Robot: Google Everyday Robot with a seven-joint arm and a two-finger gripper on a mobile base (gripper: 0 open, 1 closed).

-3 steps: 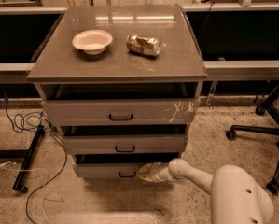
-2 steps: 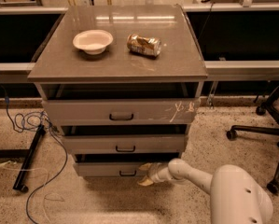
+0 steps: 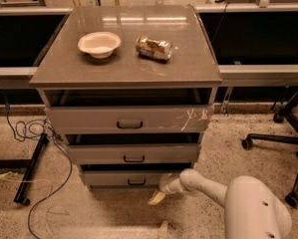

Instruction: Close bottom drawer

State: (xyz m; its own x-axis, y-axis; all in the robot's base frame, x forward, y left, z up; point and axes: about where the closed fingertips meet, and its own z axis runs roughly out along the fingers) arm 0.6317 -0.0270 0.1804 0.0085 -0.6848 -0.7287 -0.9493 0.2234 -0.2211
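The bottom drawer (image 3: 123, 179) is the lowest of three grey drawers, with a plain front and a small dark handle (image 3: 136, 182). It stands out a little from the cabinet, with a dark gap above it. My gripper (image 3: 157, 196) is low near the floor, just below the drawer front's right end. My white arm (image 3: 208, 185) reaches to it from the lower right.
A white bowl (image 3: 99, 44) and a crushed can (image 3: 154, 48) lie on the cabinet top (image 3: 188, 68). The middle drawer (image 3: 133, 154) and white-scratched top drawer (image 3: 128, 119) also stand out. Cables (image 3: 34, 133) and a black stand leg (image 3: 31, 168) lie left. An office chair base (image 3: 275, 141) stands right.
My gripper has opened fully but barely moved. The bottom drawer looks pushed in somewhat further than before.
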